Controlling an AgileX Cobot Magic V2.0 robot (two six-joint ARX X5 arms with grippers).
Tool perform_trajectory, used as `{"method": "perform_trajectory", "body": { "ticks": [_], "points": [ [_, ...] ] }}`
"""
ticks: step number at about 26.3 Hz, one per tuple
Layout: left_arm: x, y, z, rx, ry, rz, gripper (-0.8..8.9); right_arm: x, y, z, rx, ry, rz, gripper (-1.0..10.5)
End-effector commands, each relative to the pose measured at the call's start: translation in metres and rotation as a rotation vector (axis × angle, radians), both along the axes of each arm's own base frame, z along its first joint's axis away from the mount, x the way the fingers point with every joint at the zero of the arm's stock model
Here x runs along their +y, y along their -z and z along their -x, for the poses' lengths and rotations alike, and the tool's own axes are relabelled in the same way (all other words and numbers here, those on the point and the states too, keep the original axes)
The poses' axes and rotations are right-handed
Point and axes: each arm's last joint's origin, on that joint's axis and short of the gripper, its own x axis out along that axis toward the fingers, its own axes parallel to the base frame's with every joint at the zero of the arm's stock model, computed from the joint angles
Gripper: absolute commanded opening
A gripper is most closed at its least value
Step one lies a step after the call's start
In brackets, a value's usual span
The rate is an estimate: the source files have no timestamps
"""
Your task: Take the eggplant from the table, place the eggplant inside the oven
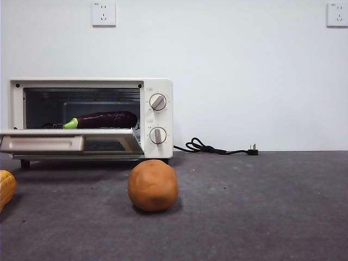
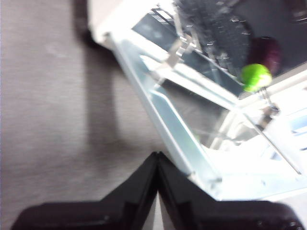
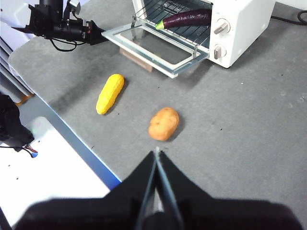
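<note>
The dark purple eggplant lies on the wire rack inside the cream-white oven, its green cap toward the left. The glass door hangs open and level. In the left wrist view my left gripper is shut and empty, just off the door's outer corner, with the eggplant's green cap beyond it. The right wrist view shows my right gripper shut and empty, high over the table, and the eggplant in the oven. Neither gripper shows in the front view.
An orange-brown potato-like lump sits on the table in front of the oven's knobs. A yellow ribbed corn-like item lies at the left edge. The oven's black power cord trails to the right. The table's edge runs near the corn.
</note>
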Motion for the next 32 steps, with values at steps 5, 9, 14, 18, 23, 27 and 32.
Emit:
{"method": "perform_trajectory", "body": {
  "ticks": [5, 9, 14, 18, 23, 27, 32],
  "points": [
    [-0.001, -0.007, -0.007, -0.029, 0.043, 0.049, -0.08, 0.000, 0.003, 0.000, 0.022, 0.015, 0.021, -0.1],
    [0.001, -0.014, -0.010, -0.049, 0.039, 0.042, -0.08, 0.001, 0.004, -0.001, 0.025, 0.018, 0.026, -0.1],
    [0.004, -0.025, -0.016, -0.077, 0.036, 0.032, -0.08, 0.004, 0.006, -0.004, 0.033, 0.017, 0.037, -0.1],
    [0.007, -0.036, -0.023, -0.109, 0.049, 0.033, -0.07, 0.006, 0.006, -0.006, 0.037, 0.015, 0.045, -0.1],
    [0.011, -0.049, -0.030, -0.147, 0.051, 0.011, -0.07, 0.008, 0.007, -0.009, 0.042, 0.013, 0.053, -0.1],
    [0.012, -0.059, -0.037, -0.178, 0.052, -0.013, -0.07, 0.009, 0.007, -0.009, 0.043, 0.013, 0.055, -0.1],
    [0.008, -0.074, -0.049, -0.216, 0.037, -0.067, -0.07, 0.009, 0.007, -0.009, 0.044, 0.013, 0.054, -0.1]
  ]
}}
